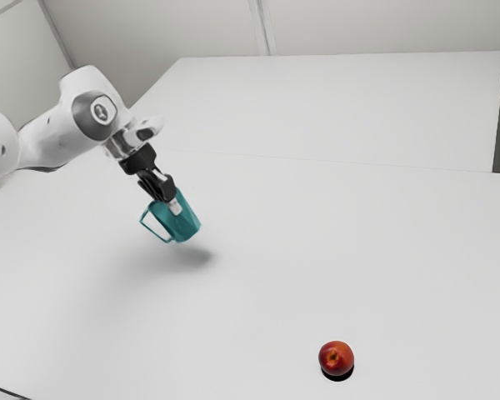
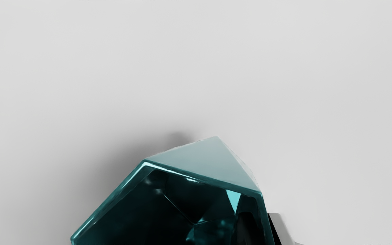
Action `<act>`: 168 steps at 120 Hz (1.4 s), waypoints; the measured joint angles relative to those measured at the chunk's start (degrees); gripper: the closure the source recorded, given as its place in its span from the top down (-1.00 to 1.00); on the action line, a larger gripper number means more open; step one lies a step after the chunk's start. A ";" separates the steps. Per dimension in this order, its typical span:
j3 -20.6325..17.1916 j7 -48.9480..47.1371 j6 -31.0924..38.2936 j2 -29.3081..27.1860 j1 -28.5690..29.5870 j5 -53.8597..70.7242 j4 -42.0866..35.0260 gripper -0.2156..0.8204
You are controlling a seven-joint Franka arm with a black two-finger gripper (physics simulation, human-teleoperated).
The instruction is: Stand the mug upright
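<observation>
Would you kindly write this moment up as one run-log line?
gripper: shut on mug | mug: tilted, held above table | red fruit: on table | mug set upright: not yet

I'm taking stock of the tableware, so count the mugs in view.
1: a teal mug, tilted and held by the gripper above the table, left of centre in the exterior view.

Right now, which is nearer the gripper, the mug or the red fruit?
The teal mug: it is tilted at the gripper, while the red fruit rests well apart on the table.
</observation>
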 joint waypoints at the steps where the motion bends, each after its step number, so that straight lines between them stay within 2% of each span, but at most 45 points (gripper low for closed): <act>1: -0.07 -0.36 0.17 -0.07 -0.15 0.93 0.15 -0.93; 17: -1.91 -5.45 3.74 -0.59 -1.16 11.48 0.49 -0.93; 42: -3.12 -11.63 10.83 -0.18 -2.11 18.54 -3.51 -0.93; 64: -3.39 -15.79 14.95 2.56 -2.69 21.12 -4.69 -0.93; 96: -3.43 -20.07 17.00 5.39 -2.66 21.76 -4.65 -0.92; 104: -3.42 -20.71 17.12 5.59 -2.70 21.52 -4.64 -0.77; 120: -3.55 -21.65 17.04 5.11 -2.64 20.63 -4.64 -0.20; 132: -3.72 -22.21 16.23 2.87 -2.73 20.28 -4.39 0.09; 144: -3.79 -22.66 13.61 0.37 -2.74 19.27 -1.94 0.28; 168: -3.41 -23.35 2.92 1.54 -2.02 17.94 13.71 0.46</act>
